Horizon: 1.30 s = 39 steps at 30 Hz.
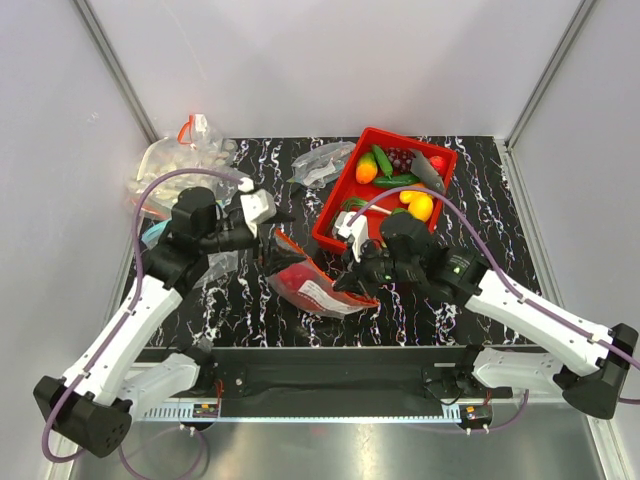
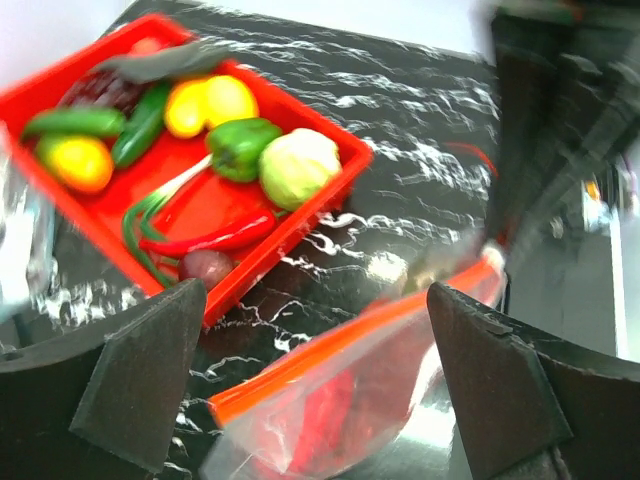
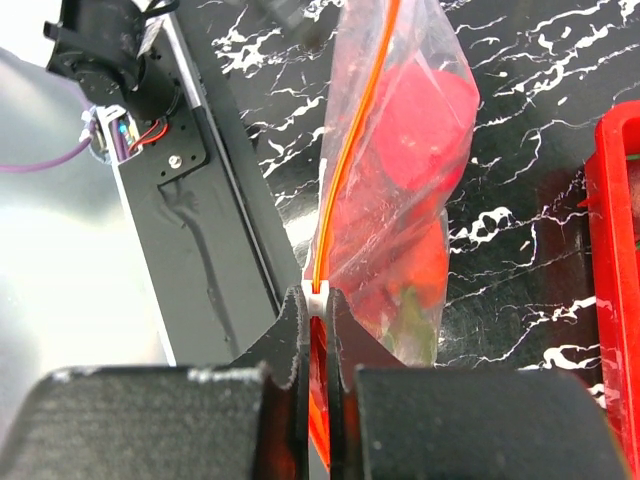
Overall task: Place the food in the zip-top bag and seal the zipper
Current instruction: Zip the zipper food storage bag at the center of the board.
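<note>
Tool, left (image 2: 315, 340): released, jaws wide, nothing gripped.
Bag (image 1: 312, 288): laid on desk (image 1: 480, 170) below it, near tray (image 1: 415, 141), red food (image 3: 420, 120) inside.
Tool, right (image 3: 313, 300): clenched on zipper (image 3: 352, 150) end.
Risk: bag, unanchored, may be dragged along; zipper may be left partly unsealed.

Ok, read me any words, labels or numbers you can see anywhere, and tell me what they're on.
No text can be read in any view.
The bag shows a pale patch in the top view, too small to tell whether it is print.
The tray shows no marks.
</note>
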Available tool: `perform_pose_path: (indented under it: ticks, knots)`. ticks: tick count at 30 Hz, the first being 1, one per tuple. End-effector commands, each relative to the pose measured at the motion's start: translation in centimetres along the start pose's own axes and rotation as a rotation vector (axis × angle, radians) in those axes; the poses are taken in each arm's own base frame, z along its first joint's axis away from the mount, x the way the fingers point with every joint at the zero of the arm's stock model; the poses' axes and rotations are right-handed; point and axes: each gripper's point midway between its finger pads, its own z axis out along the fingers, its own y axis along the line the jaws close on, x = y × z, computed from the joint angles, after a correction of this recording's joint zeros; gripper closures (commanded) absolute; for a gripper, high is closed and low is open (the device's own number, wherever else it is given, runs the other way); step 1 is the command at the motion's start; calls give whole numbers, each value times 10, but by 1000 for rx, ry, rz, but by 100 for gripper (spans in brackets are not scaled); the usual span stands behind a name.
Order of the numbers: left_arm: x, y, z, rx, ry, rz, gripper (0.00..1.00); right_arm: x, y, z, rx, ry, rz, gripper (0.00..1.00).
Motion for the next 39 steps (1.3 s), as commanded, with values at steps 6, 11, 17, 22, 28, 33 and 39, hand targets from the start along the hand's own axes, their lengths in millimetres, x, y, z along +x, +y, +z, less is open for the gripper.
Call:
perform_pose_path:
  ticks: [6,11,17,22,28,33,39]
  knots:
    - [-18,-59,-16,352,-23,306,1,-33,20,-16,-86,-49,-94,100]
    - [-12,-75,-2,410,17,327,3,-36,26,-14,-121,-49,-103,100]
    - [1,-74,20,425,120,309,11,-37,29,-12,-149,-55,-119,100]
    - [29,-84,30,498,211,243,28,-39,28,-14,-139,-58,-126,100]
    - [45,-86,36,500,250,189,86,-42,24,-17,-111,-60,-132,96]
    - [37,-83,38,453,228,171,100,-40,19,-17,-75,-61,-106,41]
    - [26,-84,33,426,174,213,100,-27,13,-24,-26,-71,-78,21]
